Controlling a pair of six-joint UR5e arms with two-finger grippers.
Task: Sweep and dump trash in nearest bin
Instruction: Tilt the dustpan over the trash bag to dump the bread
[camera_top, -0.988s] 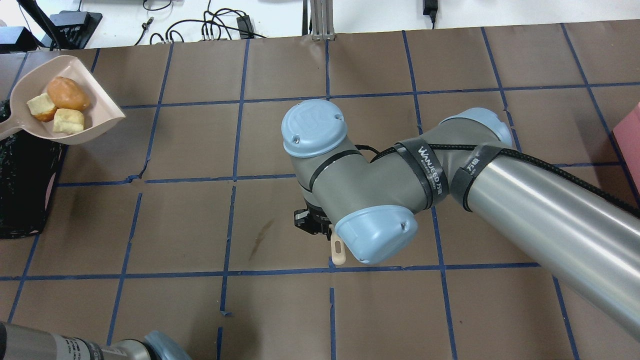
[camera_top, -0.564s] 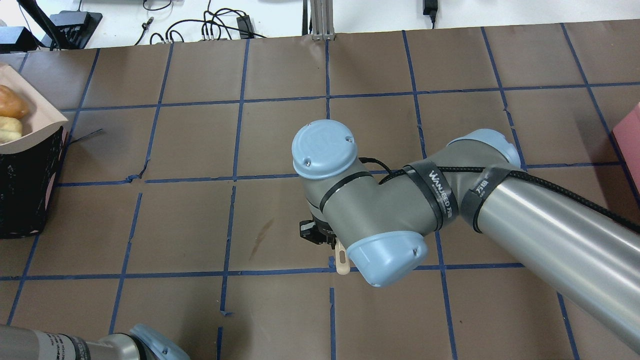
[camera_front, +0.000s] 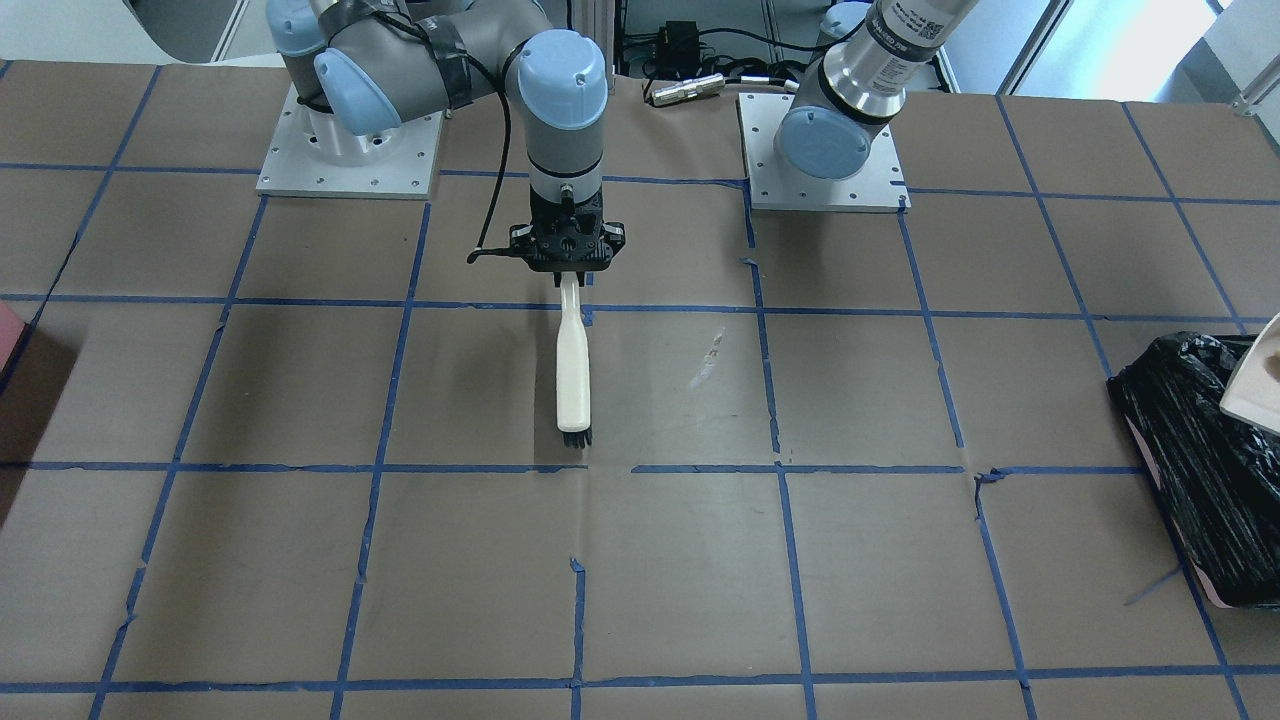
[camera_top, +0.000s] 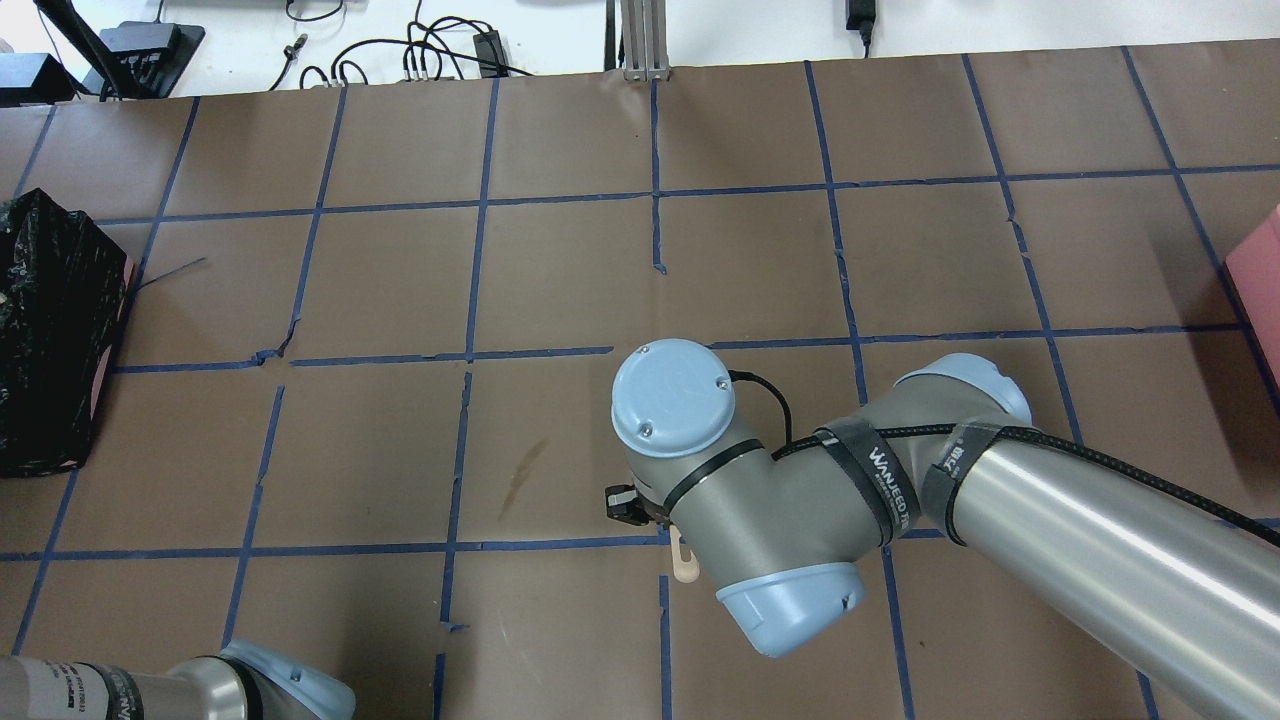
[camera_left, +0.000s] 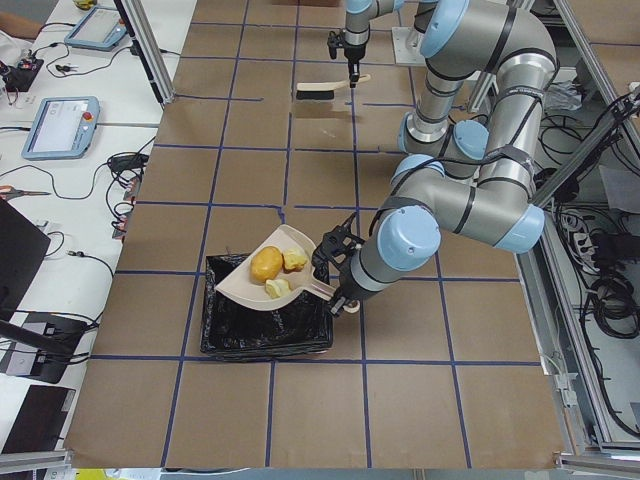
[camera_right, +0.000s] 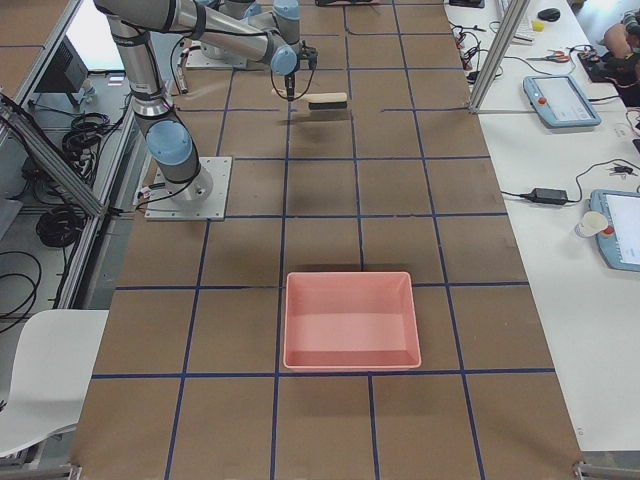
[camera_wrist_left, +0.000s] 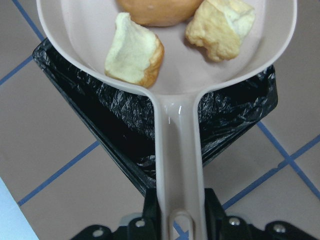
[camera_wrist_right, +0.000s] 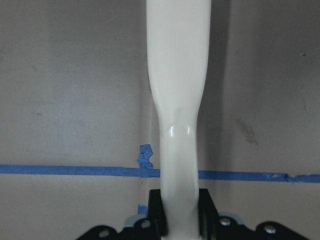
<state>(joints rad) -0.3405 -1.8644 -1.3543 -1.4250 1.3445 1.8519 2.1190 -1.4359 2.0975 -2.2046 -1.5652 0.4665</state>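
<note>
Left wrist-mounted view, item one: left gripper (camera_wrist_left: 180, 216), jaws closed tight on the handle of a beige dustpan (camera_wrist_left: 178, 150). I see the pan held above the bin (camera_wrist_left: 120, 120), which sits by the desk's left end edge.

Item two: the trash, all three pieces lying in the pan. They are an orange-brown lump (camera_wrist_left: 160, 9), one pale chunk (camera_wrist_left: 134, 52) nearer the handle, and a second chunk (camera_wrist_left: 220, 27) beside it.

Item three, farther along the desk, near the robot-side edge at mid-length: right gripper (camera_wrist_right: 179, 212), jaws clamped on the handle of a white brush (camera_wrist_right: 177, 75), head pointing away from the robot. It seems lifted off the paper, going by its shadow, though I can't be certain.

Item four, by the far right end edge: pink tray (camera_right: 350, 320).
</note>
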